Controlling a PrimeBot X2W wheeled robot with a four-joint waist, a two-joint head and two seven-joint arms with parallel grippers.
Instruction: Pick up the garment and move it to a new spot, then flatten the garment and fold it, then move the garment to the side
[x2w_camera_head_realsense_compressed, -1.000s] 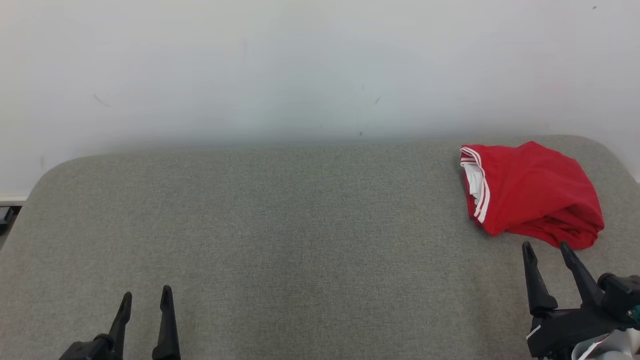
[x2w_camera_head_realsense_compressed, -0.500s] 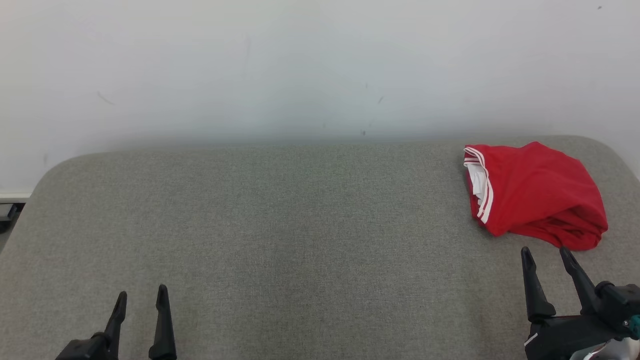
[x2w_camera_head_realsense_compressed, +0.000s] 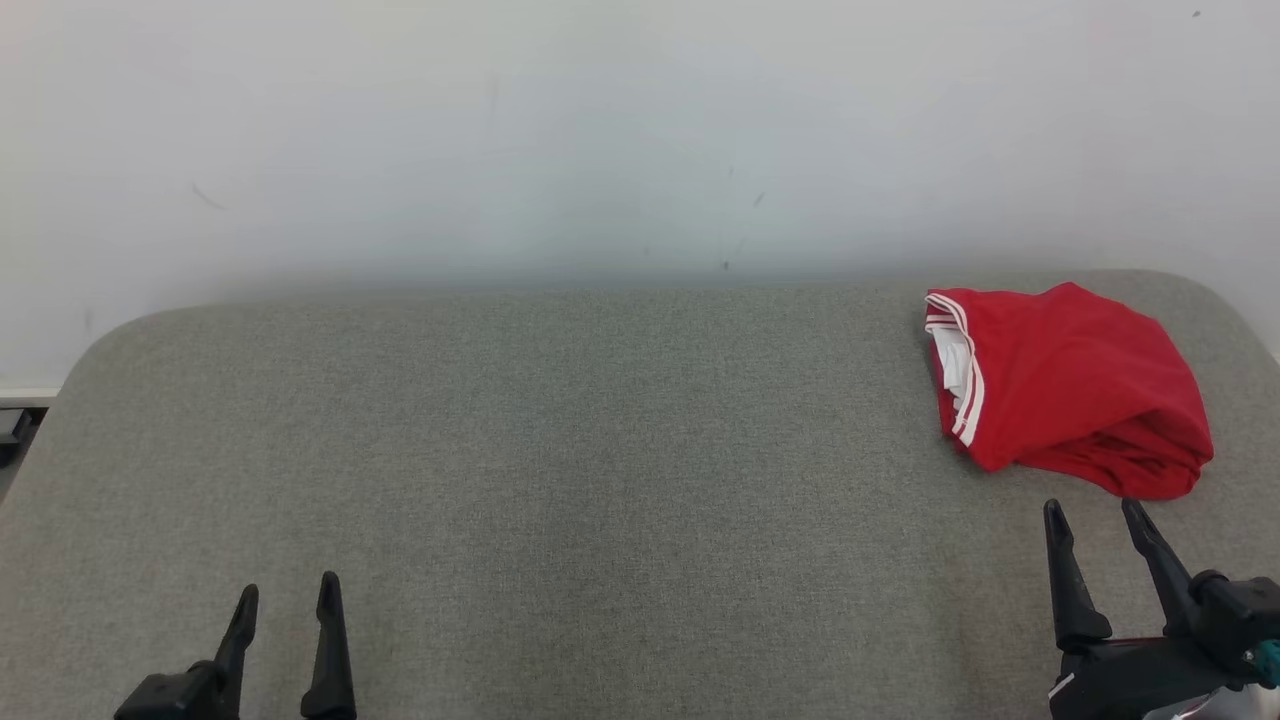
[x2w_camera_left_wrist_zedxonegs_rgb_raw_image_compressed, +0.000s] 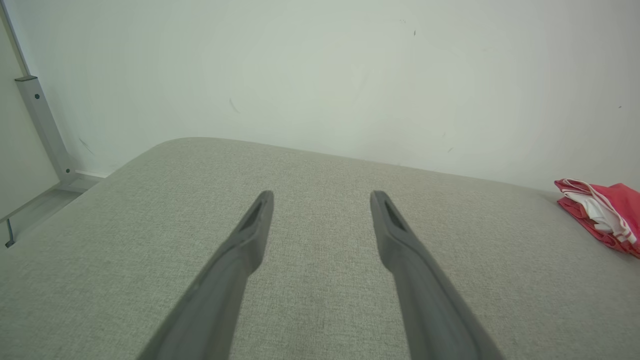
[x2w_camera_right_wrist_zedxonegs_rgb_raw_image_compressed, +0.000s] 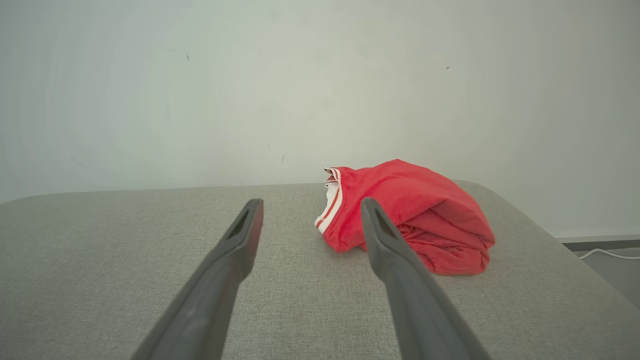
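Note:
The garment (x2w_camera_head_realsense_compressed: 1075, 390) is red with white stripes along one edge and lies bunched at the far right of the grey padded table (x2w_camera_head_realsense_compressed: 600, 450). It also appears in the right wrist view (x2w_camera_right_wrist_zedxonegs_rgb_raw_image_compressed: 415, 215) and at the right edge of the left wrist view (x2w_camera_left_wrist_zedxonegs_rgb_raw_image_compressed: 605, 215). My right gripper (x2w_camera_head_realsense_compressed: 1092, 510) stands open just in front of the garment, apart from it, with nothing between its fingers. My left gripper (x2w_camera_head_realsense_compressed: 288, 588) is open and empty near the table's front left, far from the garment.
A pale wall (x2w_camera_head_realsense_compressed: 640, 130) runs right behind the table. The table's corners are rounded. A metal post (x2w_camera_left_wrist_zedxonegs_rgb_raw_image_compressed: 42, 125) stands past the left end, and a white cable (x2w_camera_right_wrist_zedxonegs_rgb_raw_image_compressed: 607, 254) lies on the floor past the right end.
My right gripper has drawn back slightly toward the front edge, away from the garment. The left gripper and the garment stay where they were; the head view shifted a little.

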